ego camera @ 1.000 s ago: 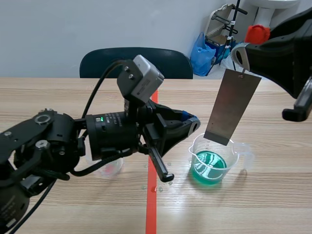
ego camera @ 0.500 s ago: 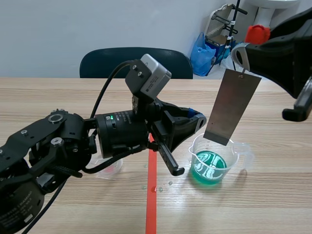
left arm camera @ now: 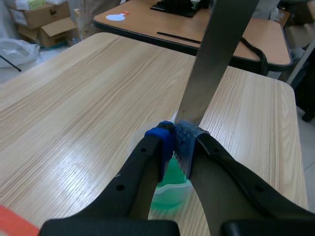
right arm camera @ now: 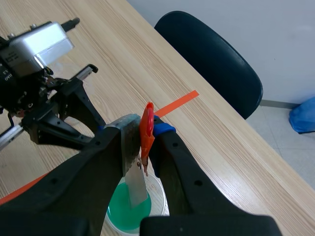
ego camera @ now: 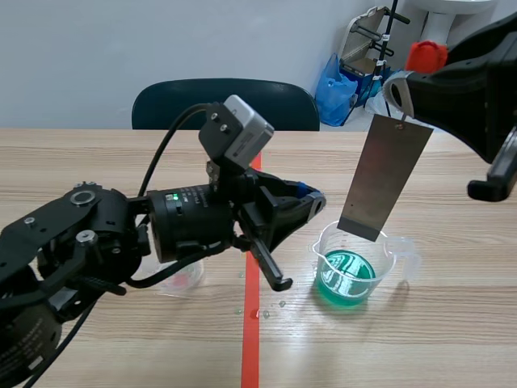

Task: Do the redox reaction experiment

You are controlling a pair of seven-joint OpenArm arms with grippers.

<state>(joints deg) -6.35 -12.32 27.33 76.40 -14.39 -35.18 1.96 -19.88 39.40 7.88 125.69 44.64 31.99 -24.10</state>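
Left tool (ego camera: 311,200) back leftward; strip (ego camera: 384,178) near-upright, tip perhaps inside beaker (ego camera: 355,273).

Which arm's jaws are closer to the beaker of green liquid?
Left. The left arm's jaws sit just beside the beaker, near rim height; the right arm's jaws are well above it, gripping the metal plate that hangs down over it.

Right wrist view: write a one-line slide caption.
Right gripper holds a metal strip over a beaker of green liquid.
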